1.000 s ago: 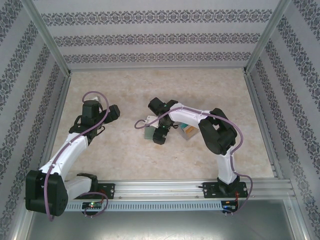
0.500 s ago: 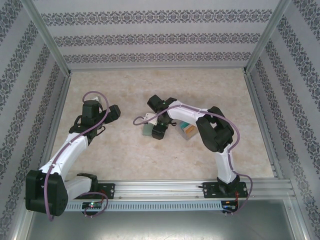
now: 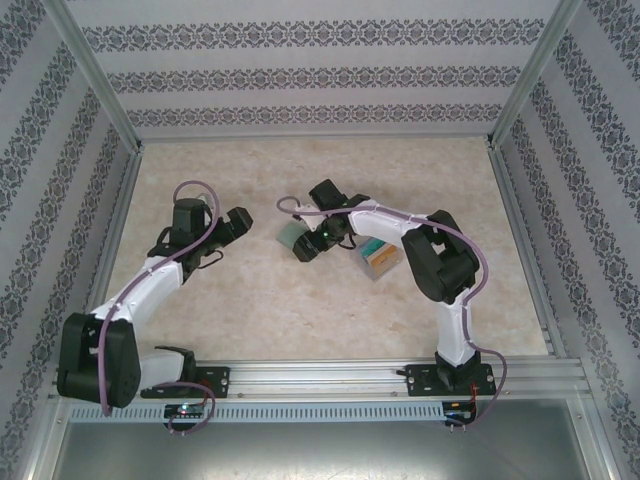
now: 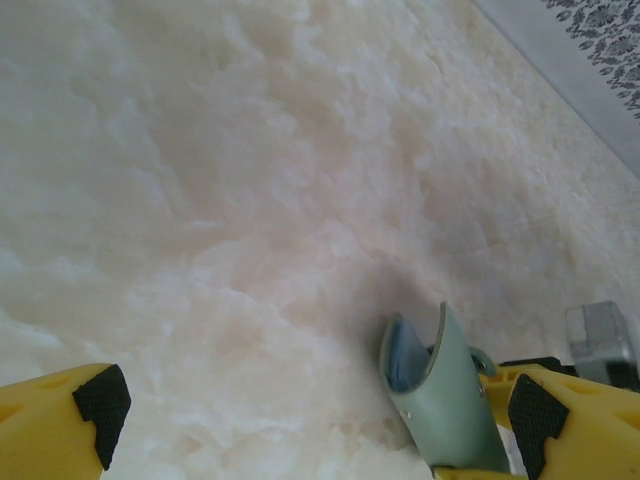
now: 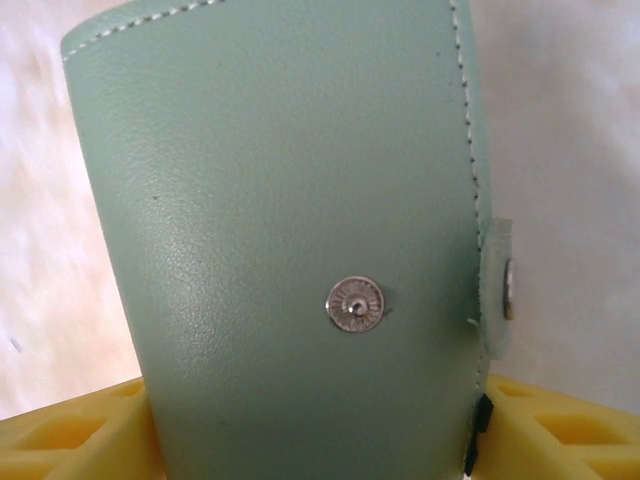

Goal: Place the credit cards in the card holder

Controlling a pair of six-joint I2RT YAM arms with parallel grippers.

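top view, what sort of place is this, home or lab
Most likely a robot lab test cell, not a home: an aluminium frame with patterned walls encloses a marbled table, and the left arm and right arm are bolted to a rail at its near edge.

A cream, marbled stone-look tabletop (image 3: 300, 310) spreads across the middle of the overhead frame. Right of centre on it sits a small clear plastic box (image 3: 392, 262). White wall panels with dark floral bands (image 3: 320, 80) close off the top and both sides, edged by slanting aluminium posts (image 3: 95, 70). A slotted aluminium rail (image 3: 330, 375) crosses the bottom of the frame.
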